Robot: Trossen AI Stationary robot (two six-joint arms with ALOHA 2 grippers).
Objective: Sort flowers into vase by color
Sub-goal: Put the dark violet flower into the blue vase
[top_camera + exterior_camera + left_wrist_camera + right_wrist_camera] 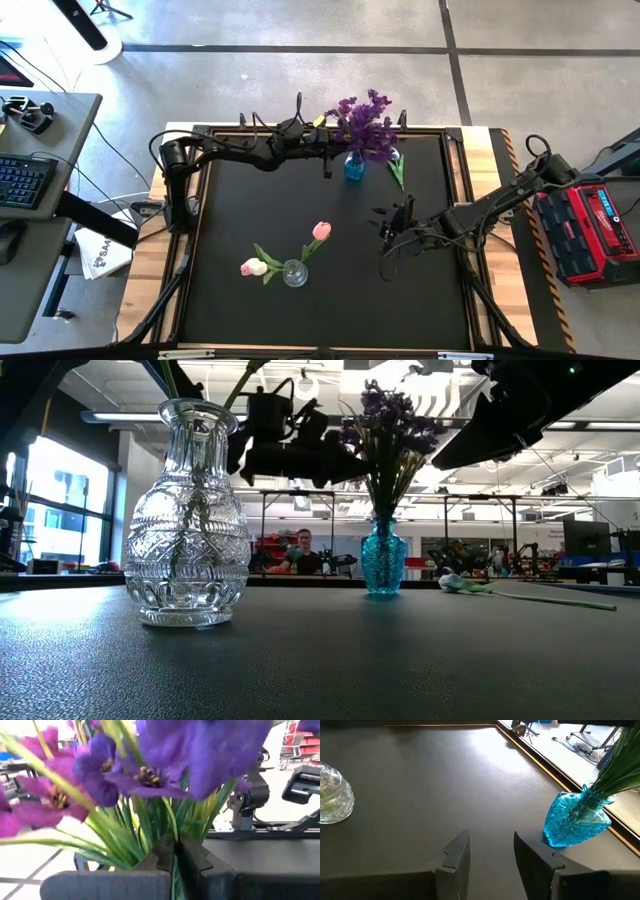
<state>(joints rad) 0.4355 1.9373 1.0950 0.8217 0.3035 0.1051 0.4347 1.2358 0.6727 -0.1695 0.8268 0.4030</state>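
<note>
Black worktop (250, 210), far edge: left pincer (175, 852) pressed together among purple flowers (365, 125) in blue vase (354, 166). Check a stem is caught; withdraw gently. Right pincer (490, 851) spread, idle mid-worktop.

- In the left wrist view the purple flowers (150, 775) fill the frame, blurred, their blooms cut off at 12 o'clock; the vase under them is out of view.
- The left gripper (176, 851) has its jaws pressed together at green stems; whether a stem is pinched between them cannot be told.
- In the low view the clear vase (188, 520) shows stems inside, but its blooms are cut off at 12 o'clock.
- There both arms are dark silhouettes, grippers unreadable.
- In the right wrist view the blue vase (575, 820) shows stems only; blooms cut off toward 2 o'clock, and the clear vase is cropped at 9 o'clock.
</note>
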